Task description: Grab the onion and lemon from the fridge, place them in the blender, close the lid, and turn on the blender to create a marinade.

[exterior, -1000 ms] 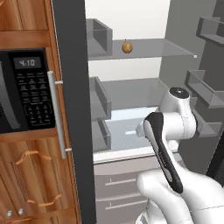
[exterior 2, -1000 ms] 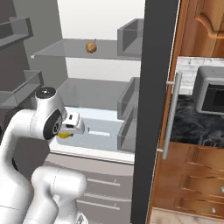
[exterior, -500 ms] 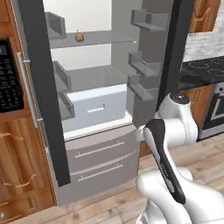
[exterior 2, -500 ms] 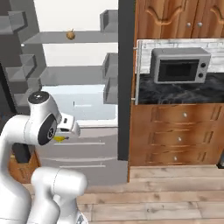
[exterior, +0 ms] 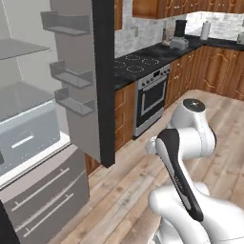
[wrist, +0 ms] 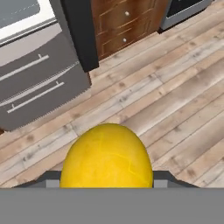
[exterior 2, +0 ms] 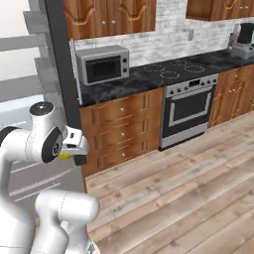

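Gripper [exterior 2: 73, 155] jaws were clamped on the lemon [wrist: 106, 156], carried low over the wooden floor [wrist: 175, 87] beside the open fridge [exterior: 102, 86]. Farther off, past the oven [exterior 2: 191, 111], the blender [exterior 2: 243, 39] stood on the far counter [exterior 2: 163, 74]. Judged stage: lemon fetched and in transit; the onion, loading the jar, the lid and switching on all remained.
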